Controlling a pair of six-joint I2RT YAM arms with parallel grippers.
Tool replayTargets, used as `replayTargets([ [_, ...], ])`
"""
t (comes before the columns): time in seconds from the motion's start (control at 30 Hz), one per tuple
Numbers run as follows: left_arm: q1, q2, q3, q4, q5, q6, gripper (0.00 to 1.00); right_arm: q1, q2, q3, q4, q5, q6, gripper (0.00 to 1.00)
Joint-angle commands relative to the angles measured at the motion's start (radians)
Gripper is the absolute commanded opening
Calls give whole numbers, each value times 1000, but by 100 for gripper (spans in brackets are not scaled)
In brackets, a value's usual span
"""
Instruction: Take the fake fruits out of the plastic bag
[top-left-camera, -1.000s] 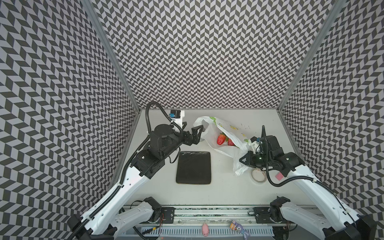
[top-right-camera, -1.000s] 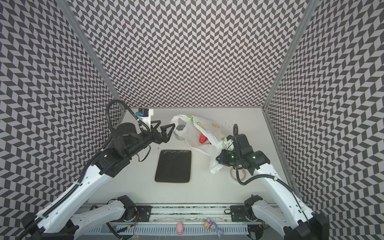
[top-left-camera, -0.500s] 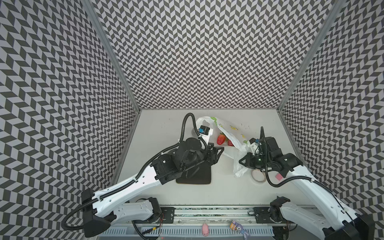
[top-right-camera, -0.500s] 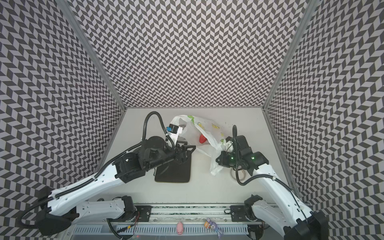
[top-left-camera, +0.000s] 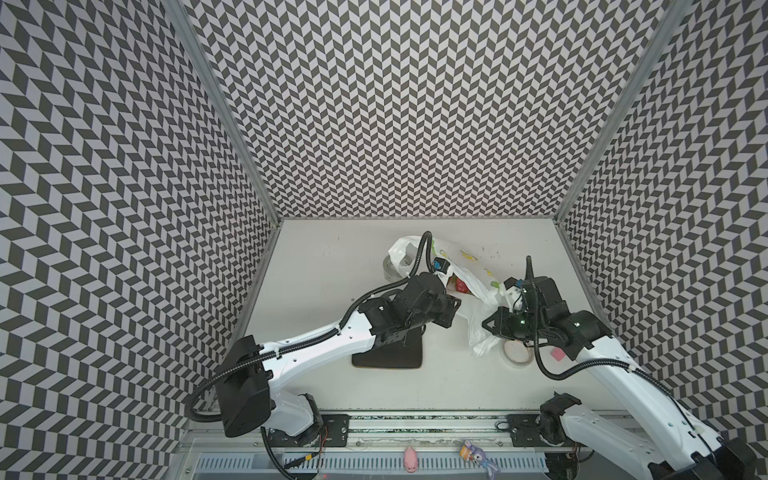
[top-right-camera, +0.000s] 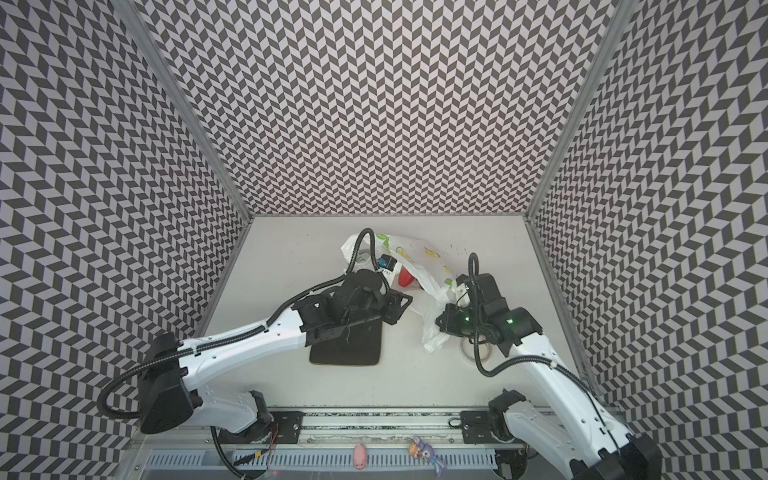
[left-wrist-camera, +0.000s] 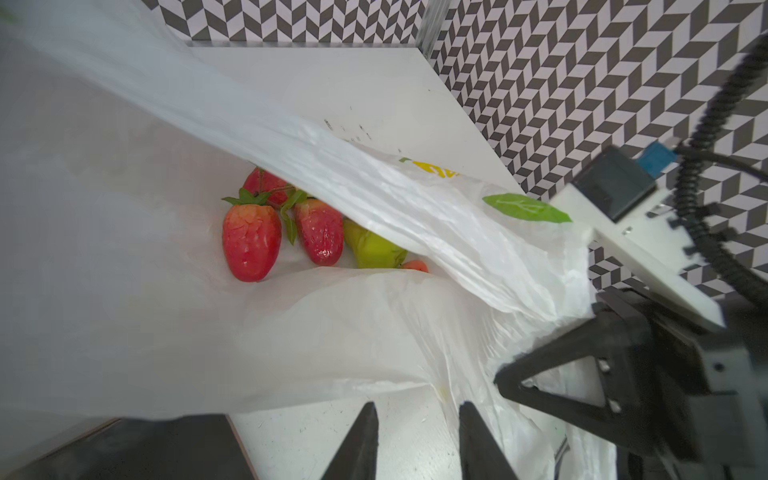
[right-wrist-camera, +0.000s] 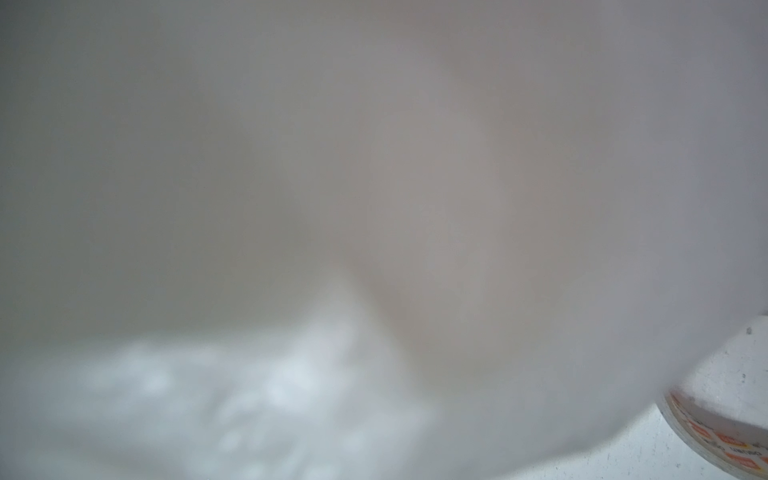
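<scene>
Standing narrowly parted with nothing between them, the left jaws are seen at the mouth of the plastic bag (left-wrist-camera: 374, 332), bare surface (left-wrist-camera: 291, 440) showing beside them. A second earlier they were spread wide beside the bag, and the left arm (top-left-camera: 316, 345) has since been swung across the single dark mat (top-left-camera: 390, 353). The right jaws are kept pinched shut on the bag's gathered edge, unmoved. Five fake fruits (left-wrist-camera: 320, 237) are counted inside the bag: three red strawberries (left-wrist-camera: 250, 245), one green pear (left-wrist-camera: 374, 249) and a sliver of an orange-red one (left-wrist-camera: 415, 265). One tape roll (top-left-camera: 517, 353) is seen beside the right arm (top-left-camera: 615, 365).
</scene>
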Motion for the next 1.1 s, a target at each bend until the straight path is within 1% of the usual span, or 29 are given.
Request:
replayTargets([
  [0.0,35,55,53,111,32,-8,34,3,-28,-3,-5,-14,26,0],
  [0.2,92,202,102,158,68,-17,31,3,-45,2,-27,-17,59,0],
  [0.37,107,274,125,155,41,7,32,2,-49,30,-42,6,113,0],
  [0.57,110,225,-10,336,26,56,36,1,-32,96,10,34,202,0],
  [0.67,109,206,-54,378,13,90,38,0,0,131,42,2,233,0],
  [0.77,107,169,-116,461,3,120,42,0,38,161,74,-47,258,0],
  [0.93,96,58,-287,725,6,234,50,0,101,193,83,-69,268,0],
  [1.0,96,37,-314,768,21,280,51,0,129,208,73,-75,255,0],
  [1.07,94,32,-315,763,47,337,51,0,156,220,56,-90,244,0],
])
